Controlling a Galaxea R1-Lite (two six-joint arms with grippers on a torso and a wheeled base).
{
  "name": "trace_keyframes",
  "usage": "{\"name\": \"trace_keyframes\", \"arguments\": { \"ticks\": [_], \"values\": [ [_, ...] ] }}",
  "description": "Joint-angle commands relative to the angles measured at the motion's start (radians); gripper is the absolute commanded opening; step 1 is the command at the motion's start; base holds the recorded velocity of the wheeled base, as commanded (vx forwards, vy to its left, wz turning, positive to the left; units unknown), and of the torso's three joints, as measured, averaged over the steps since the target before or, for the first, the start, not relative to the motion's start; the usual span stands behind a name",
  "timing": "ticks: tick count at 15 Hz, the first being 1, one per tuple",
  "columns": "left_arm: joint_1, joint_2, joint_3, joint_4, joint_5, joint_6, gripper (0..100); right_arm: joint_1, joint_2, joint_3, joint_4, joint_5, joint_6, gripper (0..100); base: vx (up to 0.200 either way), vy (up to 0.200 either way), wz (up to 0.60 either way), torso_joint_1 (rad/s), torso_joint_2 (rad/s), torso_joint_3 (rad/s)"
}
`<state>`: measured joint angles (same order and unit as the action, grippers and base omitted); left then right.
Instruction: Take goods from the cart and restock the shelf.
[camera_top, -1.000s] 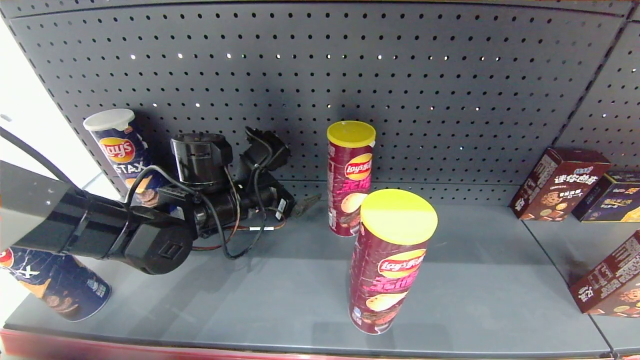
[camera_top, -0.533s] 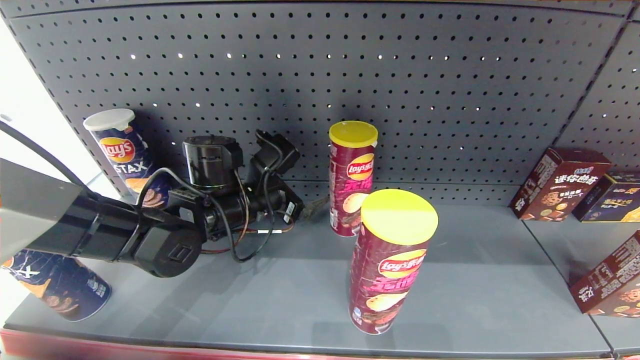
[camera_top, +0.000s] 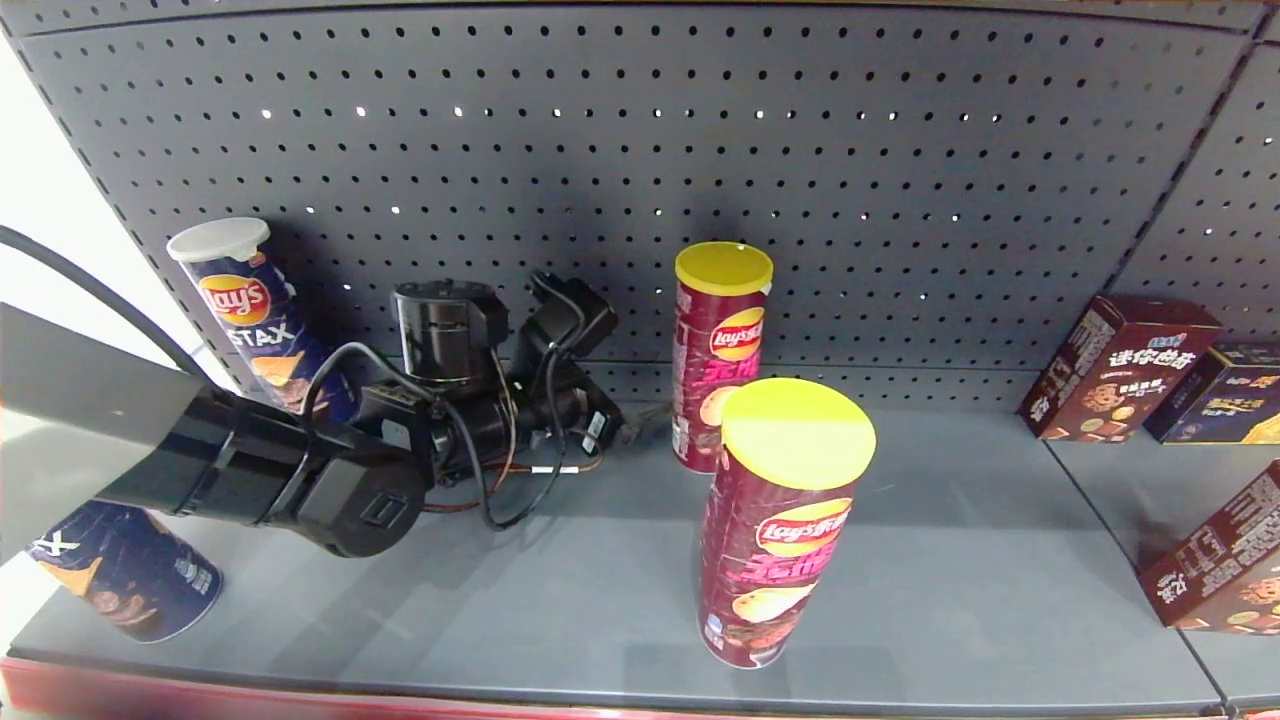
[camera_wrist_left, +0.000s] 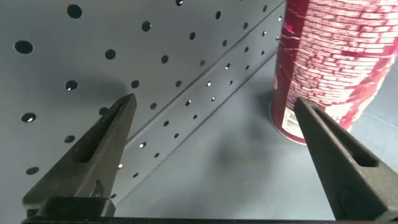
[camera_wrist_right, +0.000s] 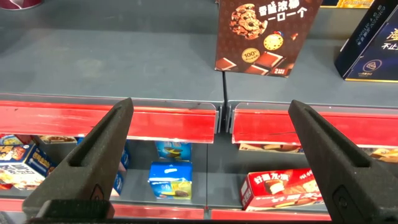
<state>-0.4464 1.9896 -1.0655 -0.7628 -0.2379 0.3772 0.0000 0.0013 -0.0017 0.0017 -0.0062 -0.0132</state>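
Observation:
Two maroon chip cans with yellow lids stand upright on the grey shelf: one at the back, one nearer the front. My left gripper lies low on the shelf just left of the back can's base, close to the pegboard. The left wrist view shows my left gripper open, with nothing between its fingers and the back can beside one fingertip. In its own wrist view my right gripper is open and holds nothing, in front of a red price rail.
Two blue chip cans stand at the left, one at the back, one at the front edge. Brown and dark-blue cookie boxes sit at the right; another box lies nearer the front. Boxed goods fill a lower shelf.
My left arm has slid to the right along the back of the shelf. The back maroon can has shifted a little to the right with it. The front can has stayed put.

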Motion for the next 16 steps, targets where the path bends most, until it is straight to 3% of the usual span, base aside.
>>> {"name": "trace_keyframes", "arguments": {
  "ticks": [1, 9, 13, 16],
  "values": [
    [-0.002, 0.015, -0.017, 0.000, 0.000, -0.001, 100, 0.000, 0.000, 0.000, 0.000, 0.000, -0.001, 100, 0.000, 0.000, 0.00, 0.000, 0.00, 0.000],
    [0.002, -0.018, 0.012, -0.001, 0.012, -0.001, 100, 0.000, 0.000, 0.000, 0.000, 0.000, -0.001, 100, 0.000, 0.000, 0.00, 0.000, 0.00, 0.000],
    [-0.005, -0.229, 0.231, -0.001, 0.025, -0.003, 100, 0.000, 0.000, 0.000, 0.000, 0.000, -0.001, 100, 0.000, 0.000, 0.00, 0.000, 0.00, 0.000],
    [-0.031, -0.523, 0.496, -0.001, 0.040, -0.012, 100, 0.000, 0.000, 0.000, 0.000, 0.000, -0.001, 100, 0.000, 0.000, 0.00, 0.000, 0.00, 0.000]
  ]
}}
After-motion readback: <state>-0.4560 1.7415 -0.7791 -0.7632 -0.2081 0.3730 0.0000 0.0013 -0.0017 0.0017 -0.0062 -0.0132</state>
